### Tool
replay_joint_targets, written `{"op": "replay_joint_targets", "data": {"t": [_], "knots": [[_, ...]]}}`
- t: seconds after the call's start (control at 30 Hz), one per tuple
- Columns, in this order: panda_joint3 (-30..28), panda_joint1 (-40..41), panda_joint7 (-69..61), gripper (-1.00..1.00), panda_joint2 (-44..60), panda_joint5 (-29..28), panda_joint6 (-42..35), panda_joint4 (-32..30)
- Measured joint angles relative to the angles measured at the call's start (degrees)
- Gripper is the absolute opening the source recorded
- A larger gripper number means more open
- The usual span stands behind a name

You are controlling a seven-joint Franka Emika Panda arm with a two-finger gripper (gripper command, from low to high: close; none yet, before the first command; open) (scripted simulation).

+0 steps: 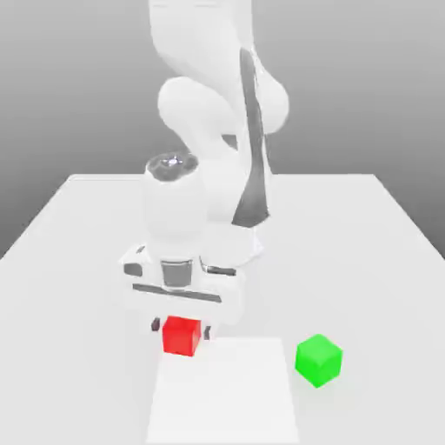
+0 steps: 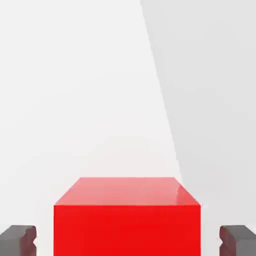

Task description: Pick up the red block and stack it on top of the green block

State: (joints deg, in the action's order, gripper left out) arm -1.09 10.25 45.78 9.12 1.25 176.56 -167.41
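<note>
- The red block (image 1: 181, 336) sits between the two fingers (image 2: 19, 241) of the gripper (image 1: 182, 328), with a narrow gap showing on each side; the fingers stand apart and do not clamp it.
- The hand points down over the block, and the fingers flank two opposite sides. That placing looks chosen so that closing would press flat faces squarely, with little twist.
- The block looks upright and level, its near upper edge running straight across from finger to finger in the hand view, which should suit a clean grip.
- In the exterior view the block appears at the far left corner of the pale square panel (image 1: 223, 395); whether it rests on the panel, beside it or just above, I cannot tell.
- The green block (image 1: 319, 360) rests on the white table (image 1: 374, 261), beyond the panel's edge on the exterior view's right, turned so that a corner faces the camera. Its top is bare, ready to take the red one.
- Between the two blocks the way looks open. I judge the grasp to be the step in hand: close evenly, lift above the green block's top, then cross and align before lowering.
</note>
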Motion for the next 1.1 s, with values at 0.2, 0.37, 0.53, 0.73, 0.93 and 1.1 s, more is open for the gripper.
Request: {"op": "replay_joint_targets", "data": {"t": [0.2,0.37,0.53,0.73,0.93,1.1], "knots": [[-0.4,0.0,1.1,-1.0,-2.8,-1.4,-2.4,-0.4],[-0.6,0.1,1.7,-1.0,-12.8,-2.4,-11.0,-1.8],[5.8,-6.6,7.7,-1.0,-15.9,-0.4,-18.0,2.2],[16.3,-16.7,18.6,-1.0,-12.9,0.8,-22.1,9.3],[13.6,-18.9,25.1,1.0,-2.0,-7.1,-12.6,10.4],[13.6,-18.9,25.1,1.0,-2.0,-7.1,-12.6,10.4]]}}
